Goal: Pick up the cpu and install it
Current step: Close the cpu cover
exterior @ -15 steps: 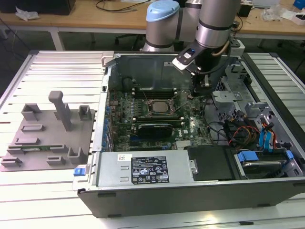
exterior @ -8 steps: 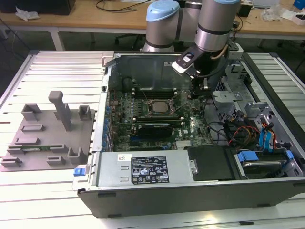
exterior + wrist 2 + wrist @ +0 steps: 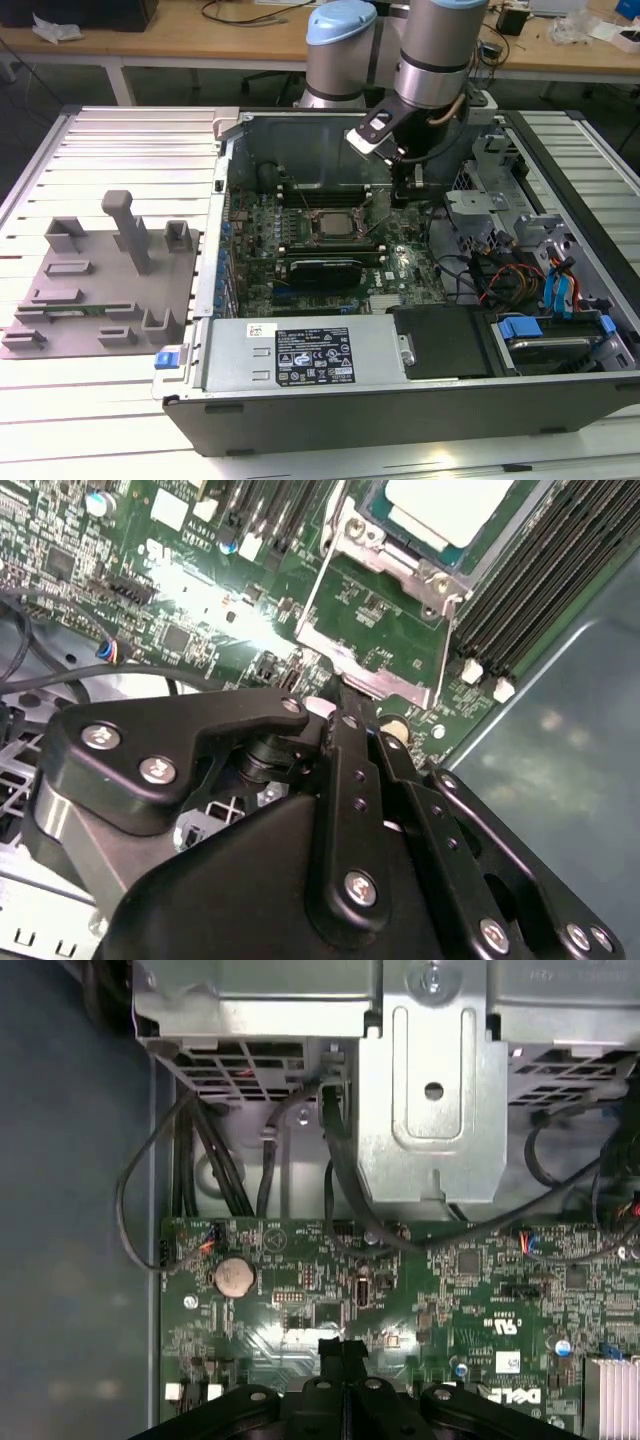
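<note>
Seemingly most of the way there: cpu (image 3: pixel 440 505) lying pale in the socket (image 3: pixel 400 568) at mid board (image 3: pixel 450 1280). At two o'clock from it in the exterior view, tool (image 3: pixel 404 196) pressed together, pinching nothing. Socket clamped or not: cannot tell.

Robotics/electronics lab or workshop: an industrial robot arm (image 3: pixel 440 50) w/ a pincer (image 3: pixel 405 190) hangs over an opened PC case (image 3: pixel 400 410), its motherboard (image 3: pixel 330 240) bare, all on a slatted metal bench (image 3: pixel 100 400). A grey jig plate (image 3: pixel 100 290) w/ molded holders lies beside the case. The wooden benches (image 3: pixel 200 45) behind carry cables (image 3: pixel 232 14) & misc. gear.
</note>
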`<state>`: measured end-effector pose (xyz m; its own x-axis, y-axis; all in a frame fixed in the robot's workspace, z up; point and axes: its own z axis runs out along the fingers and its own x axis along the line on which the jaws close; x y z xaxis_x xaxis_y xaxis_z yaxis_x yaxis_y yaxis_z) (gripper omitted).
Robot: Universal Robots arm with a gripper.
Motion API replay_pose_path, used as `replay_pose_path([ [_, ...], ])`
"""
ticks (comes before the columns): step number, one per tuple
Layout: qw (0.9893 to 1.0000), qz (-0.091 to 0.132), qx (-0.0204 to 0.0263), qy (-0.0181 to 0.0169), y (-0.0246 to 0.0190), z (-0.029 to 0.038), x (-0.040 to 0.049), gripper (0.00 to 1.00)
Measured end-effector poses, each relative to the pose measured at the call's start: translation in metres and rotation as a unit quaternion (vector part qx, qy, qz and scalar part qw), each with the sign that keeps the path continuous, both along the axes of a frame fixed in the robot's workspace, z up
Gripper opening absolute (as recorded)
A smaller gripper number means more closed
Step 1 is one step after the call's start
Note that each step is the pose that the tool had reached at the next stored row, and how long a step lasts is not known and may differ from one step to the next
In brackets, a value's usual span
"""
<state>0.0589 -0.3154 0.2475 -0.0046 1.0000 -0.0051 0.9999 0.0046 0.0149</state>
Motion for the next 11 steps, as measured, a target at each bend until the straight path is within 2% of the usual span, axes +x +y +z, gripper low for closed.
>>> replay_pose_path([
  [9,0.9999,0.0,0.0,-0.0124,0.0,0.0008,-0.0322,0.11],
  [11,0.9999,0.0,-0.0001,-0.0158,0.0,0.0008,-0.043,0.11],
])
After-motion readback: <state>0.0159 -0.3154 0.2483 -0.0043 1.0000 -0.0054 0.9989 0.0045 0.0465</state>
